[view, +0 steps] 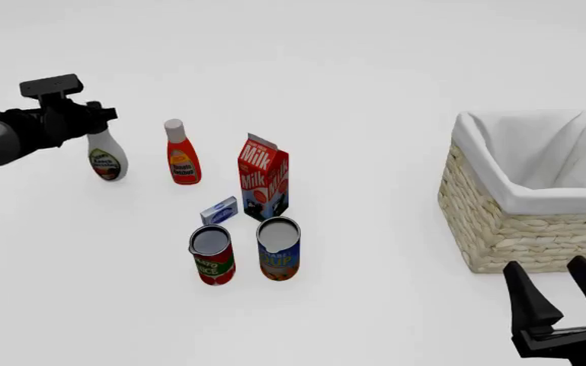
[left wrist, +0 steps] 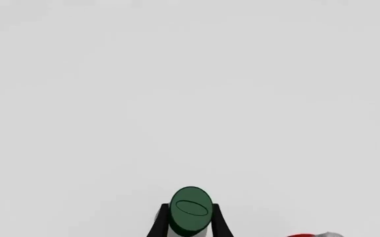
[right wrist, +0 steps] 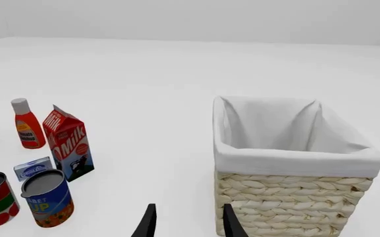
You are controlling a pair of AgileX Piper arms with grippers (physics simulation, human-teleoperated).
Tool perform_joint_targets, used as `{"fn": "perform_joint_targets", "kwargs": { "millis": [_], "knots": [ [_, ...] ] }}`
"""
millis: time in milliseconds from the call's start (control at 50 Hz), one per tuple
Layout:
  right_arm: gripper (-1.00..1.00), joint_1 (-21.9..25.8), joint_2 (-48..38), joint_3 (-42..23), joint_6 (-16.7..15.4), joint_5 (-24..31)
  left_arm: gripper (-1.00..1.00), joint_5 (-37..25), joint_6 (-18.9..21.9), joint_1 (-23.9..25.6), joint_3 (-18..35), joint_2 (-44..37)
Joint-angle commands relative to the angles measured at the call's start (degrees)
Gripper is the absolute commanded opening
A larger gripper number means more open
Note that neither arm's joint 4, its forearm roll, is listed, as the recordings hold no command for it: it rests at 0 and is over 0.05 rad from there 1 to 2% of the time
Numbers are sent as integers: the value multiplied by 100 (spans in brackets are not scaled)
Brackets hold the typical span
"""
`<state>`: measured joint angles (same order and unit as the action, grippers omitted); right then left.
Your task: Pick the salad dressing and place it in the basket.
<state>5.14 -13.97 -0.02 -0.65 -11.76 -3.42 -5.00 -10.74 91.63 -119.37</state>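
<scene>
Clamped at the neck in the left pincer (view: 88,120): the salad dressing (view: 107,158), white body tilted, dark green cap framed between two black fingers (left wrist: 158,226) in the left wrist view. Whether lifted clear of the tabletop (view: 353,69) or only tipped on its base, impossible to tell from the front view. Placed just left of the red bottle (view: 180,153), at the far-left end of the grocery cluster. Well right of the red bottle, across bare tabletop: the basket (view: 506,229), white lining folded over the rim, nothing visible inside in either the front or right wrist view.

Grasp apparently secured, then; delivery not yet made. Still ahead, by the look of things: raising the bottle high enough to pass above the milk carton (view: 264,177), the small blue box (view: 219,210) and the two cans (view: 277,248) standing right of and nearer than the red bottle, carrying it rightward over the rim, lowering and letting go.

Idle at the near-right corner, nearer than the basket: the right pincer (view: 565,296), fingers spread apart and holding nothing.
</scene>
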Motion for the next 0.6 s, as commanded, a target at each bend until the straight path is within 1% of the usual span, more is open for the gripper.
{"fn": "perform_joint_targets", "kwargs": {
  "millis": [20, 40, 180, 380, 440, 540, 600],
  "knots": [
    [100, 22, 17, -1, 6, 11, -100, 237, 210, -61, -234, 375],
    [100, 25, 21, -1, 3, 12, -100, 276, 264, -113, -256, 410],
    [100, 30, 23, -1, 2, 8, -100, 398, 316, -172, -377, 625],
    [100, 53, -12, -1, 7, -30, -100, 160, 398, -51, -276, 1101],
    [100, 56, 4, -1, 24, -22, -100, 35, 400, 90, -242, 1317],
    [100, 75, -12, 0, 49, -36, -100, -69, 488, 492, -282, 1744],
    [100, 78, -54, -1, 54, -97, -100, -198, 444, 747, -245, 1979]
  ]
}}
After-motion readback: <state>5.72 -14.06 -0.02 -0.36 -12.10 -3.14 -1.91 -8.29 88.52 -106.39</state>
